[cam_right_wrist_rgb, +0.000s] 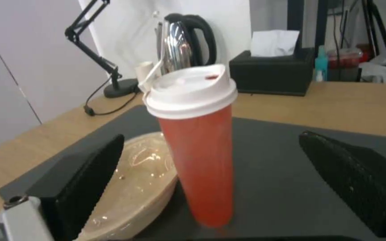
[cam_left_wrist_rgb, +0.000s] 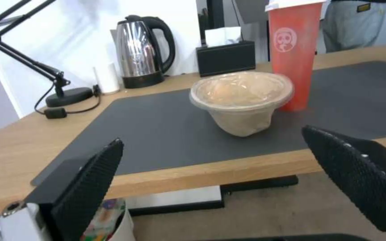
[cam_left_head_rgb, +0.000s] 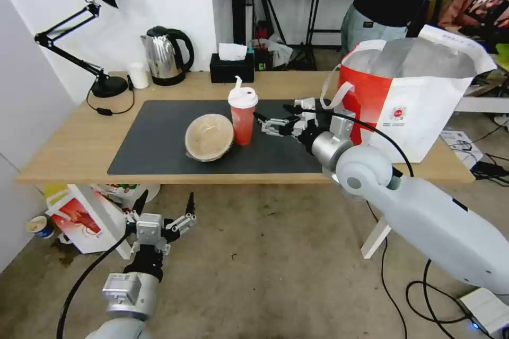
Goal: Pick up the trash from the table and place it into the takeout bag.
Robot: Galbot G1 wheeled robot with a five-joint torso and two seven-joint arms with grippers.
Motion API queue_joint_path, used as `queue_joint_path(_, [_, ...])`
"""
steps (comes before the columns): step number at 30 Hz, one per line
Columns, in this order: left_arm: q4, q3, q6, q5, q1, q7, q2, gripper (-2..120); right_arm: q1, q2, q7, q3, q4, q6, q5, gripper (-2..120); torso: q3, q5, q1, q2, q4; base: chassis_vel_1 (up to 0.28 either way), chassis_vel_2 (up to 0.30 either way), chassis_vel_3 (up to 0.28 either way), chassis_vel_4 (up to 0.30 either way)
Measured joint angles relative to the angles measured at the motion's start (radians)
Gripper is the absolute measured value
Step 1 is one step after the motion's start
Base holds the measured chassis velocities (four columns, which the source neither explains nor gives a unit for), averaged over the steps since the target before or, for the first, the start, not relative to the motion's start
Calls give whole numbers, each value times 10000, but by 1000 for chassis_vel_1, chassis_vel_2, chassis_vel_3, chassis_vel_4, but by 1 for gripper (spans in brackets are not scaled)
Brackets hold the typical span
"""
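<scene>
Two pieces of trash stand side by side on the dark mat (cam_left_head_rgb: 159, 137) of the table (cam_left_head_rgb: 74, 143): a tan paper bowl (cam_left_head_rgb: 209, 137) (cam_left_wrist_rgb: 242, 97) (cam_right_wrist_rgb: 139, 187), tilted, and a red drink cup (cam_left_head_rgb: 243, 116) (cam_left_wrist_rgb: 293, 57) (cam_right_wrist_rgb: 202, 150) with a white lid. My right gripper (cam_left_head_rgb: 262, 123) (cam_right_wrist_rgb: 211, 137) is open just right of the cup, level with its body, with the cup ahead between the fingers and not touched. My left gripper (cam_left_head_rgb: 166, 204) (cam_left_wrist_rgb: 211, 136) hangs open just in front of the table's front edge, facing the bowl. The white-and-red takeout bag (cam_left_head_rgb: 413, 90) stands open at the table's right end.
Along the back edge stand a black desk lamp (cam_left_head_rgb: 95, 37), a small white cup (cam_left_head_rgb: 139, 75), a steel kettle (cam_left_head_rgb: 167, 55) and a black tissue box (cam_left_head_rgb: 231, 67). A crayfish-print bag (cam_left_head_rgb: 79, 220) sits on the floor at left. Cables (cam_left_head_rgb: 424, 296) lie at right.
</scene>
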Motion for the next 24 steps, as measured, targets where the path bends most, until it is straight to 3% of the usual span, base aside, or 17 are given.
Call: queue_joint_path(24, [0,-1,0,0,0,0,0,100,1097,911,-171,-1102,-1456,-36,-173,100,-1,0,0,-1,1,0,0,0,0])
